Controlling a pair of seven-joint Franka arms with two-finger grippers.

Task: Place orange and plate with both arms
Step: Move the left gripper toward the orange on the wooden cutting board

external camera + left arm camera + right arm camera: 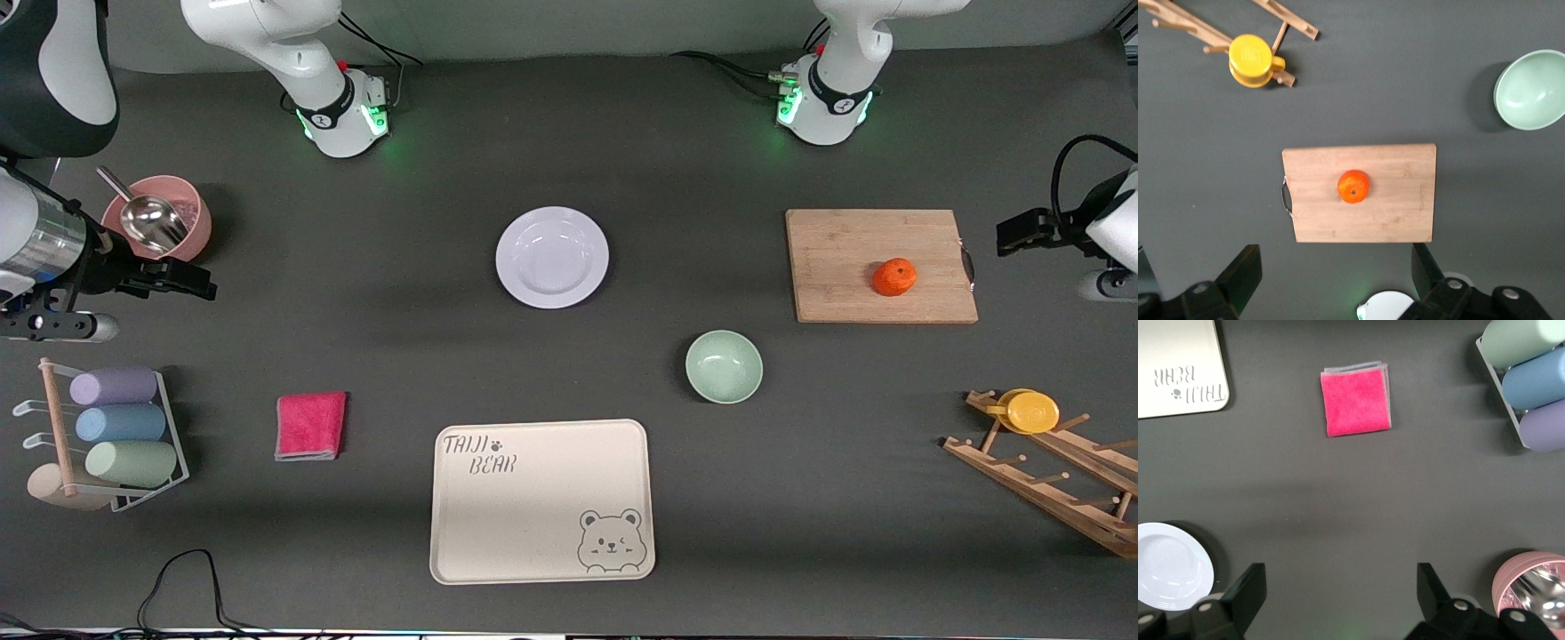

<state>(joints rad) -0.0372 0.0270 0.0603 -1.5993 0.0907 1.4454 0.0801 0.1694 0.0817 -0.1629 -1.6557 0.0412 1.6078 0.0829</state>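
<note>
Two grippers, both open and empty: my left gripper hangs above the cutting board, apparently nearest the orange on it; my right gripper waits, the plate mid-table.

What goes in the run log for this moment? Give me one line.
small bright-orange orange: on wooden cutting board | pale lavender plate: on table, untouched | left gripper: open, over board edge | right gripper: open, waiting
</note>
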